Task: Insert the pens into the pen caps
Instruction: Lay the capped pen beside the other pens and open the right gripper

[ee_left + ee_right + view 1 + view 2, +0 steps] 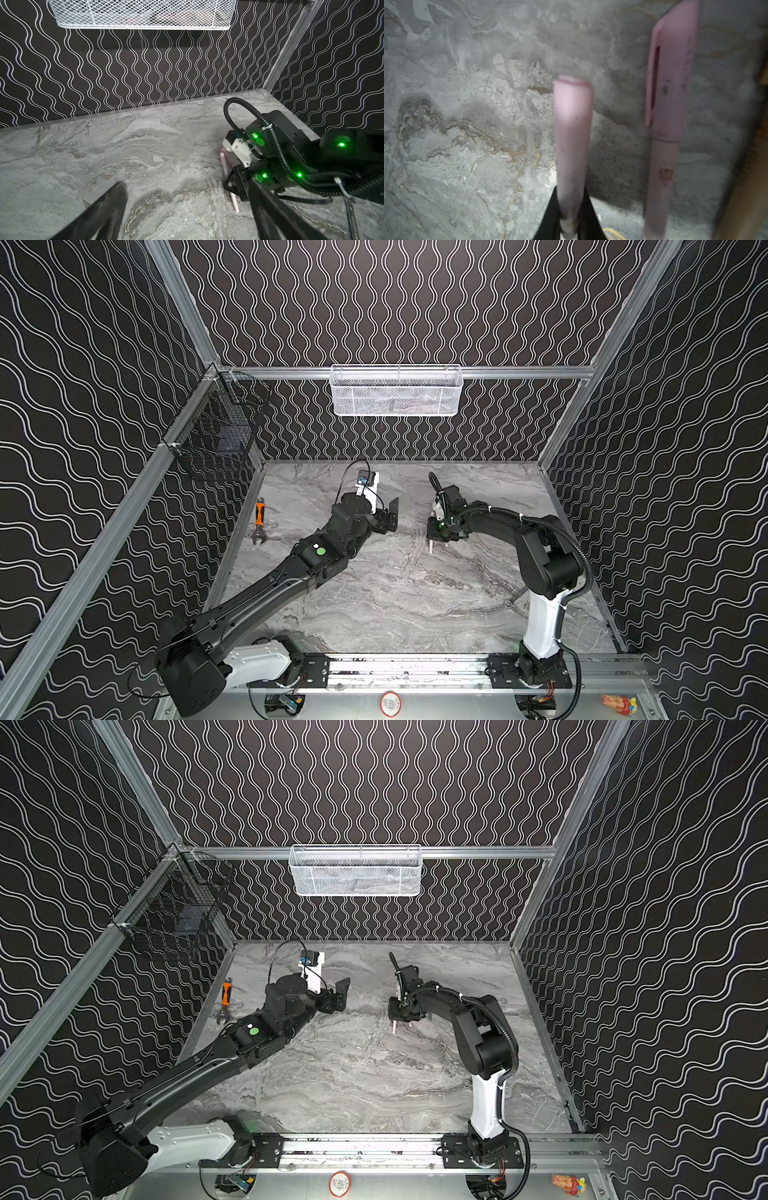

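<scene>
Pink pen (572, 128) is pinched around mid-barrel in the right gripper (570, 199), fingers closed on it, low over the far centre-right of the marble table (374, 593). A capped pink pen (664, 145) lies just beside it. Left gripper (390, 516) hangs to the left, apart, fingers spread wide, holding nothing. Judged light, stiff, smooth plastic: an end pinch may let it swivel or slip under push-in load. Better hold: mid-barrel, as now, firm, not crushing. No loose cap visible.
</scene>
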Controlling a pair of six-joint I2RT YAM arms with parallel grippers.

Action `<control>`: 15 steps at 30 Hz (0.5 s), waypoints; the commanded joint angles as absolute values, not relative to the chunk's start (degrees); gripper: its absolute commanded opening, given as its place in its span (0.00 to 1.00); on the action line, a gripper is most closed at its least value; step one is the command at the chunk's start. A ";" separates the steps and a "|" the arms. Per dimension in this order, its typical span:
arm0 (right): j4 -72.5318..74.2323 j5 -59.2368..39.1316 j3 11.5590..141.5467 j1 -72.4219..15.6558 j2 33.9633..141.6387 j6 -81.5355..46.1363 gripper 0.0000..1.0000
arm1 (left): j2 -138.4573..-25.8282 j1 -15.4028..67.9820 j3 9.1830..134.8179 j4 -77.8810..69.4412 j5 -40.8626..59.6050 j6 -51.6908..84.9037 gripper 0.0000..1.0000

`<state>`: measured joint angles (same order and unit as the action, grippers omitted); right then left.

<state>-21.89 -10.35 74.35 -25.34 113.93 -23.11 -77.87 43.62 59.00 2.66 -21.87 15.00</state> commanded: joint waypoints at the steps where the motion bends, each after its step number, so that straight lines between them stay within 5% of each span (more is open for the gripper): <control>1: -22.50 -9.75 74.58 -25.36 114.59 -23.56 0.14 | -78.41 43.59 59.14 1.10 -20.37 15.47 0.94; 15: -24.34 -10.49 78.57 -25.39 115.93 -24.25 0.25 | -79.17 43.59 59.41 1.27 -19.58 15.03 0.94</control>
